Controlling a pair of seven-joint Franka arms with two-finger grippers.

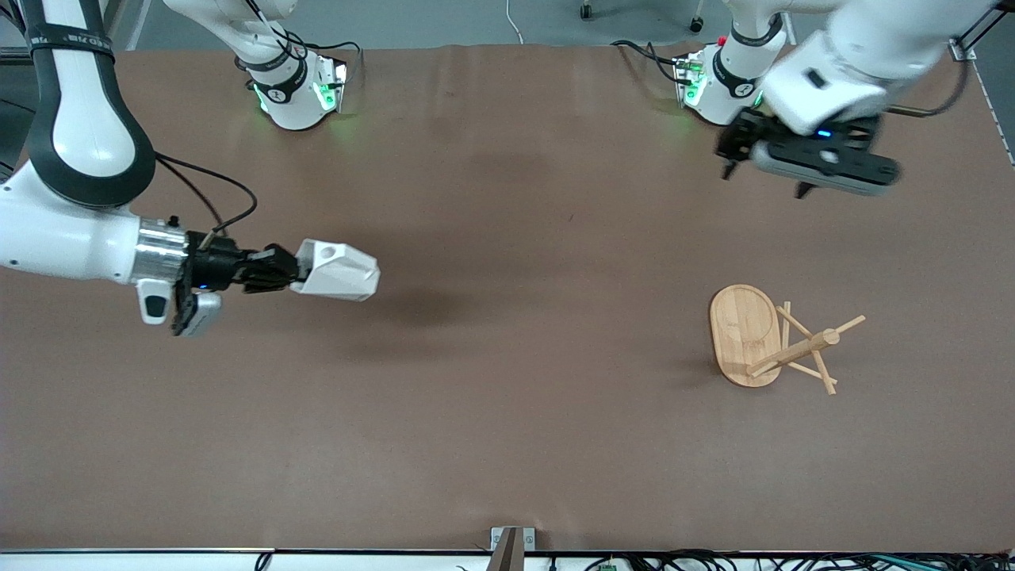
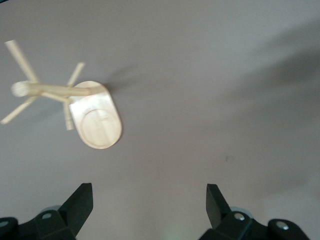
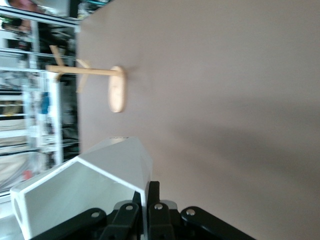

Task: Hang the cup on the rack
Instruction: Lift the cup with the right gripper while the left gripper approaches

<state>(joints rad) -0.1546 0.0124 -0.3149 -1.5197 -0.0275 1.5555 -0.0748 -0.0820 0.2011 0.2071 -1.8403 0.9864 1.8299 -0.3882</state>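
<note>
Even overhead light, soft shadows

no readable text, labels, brands or numbers on anything in view except the robot arms

I see brown matte worktop [image 1: 507,238] filling front view, a tiny dark mark on it. Grey floor [image 1: 444,20] along top edge, chair castors [image 1: 587,11] there. Cable bundle [image 1: 793,561] along near edge. Cluttered shelving [image 3: 30,90] past worktop end in right wrist view.
</note>
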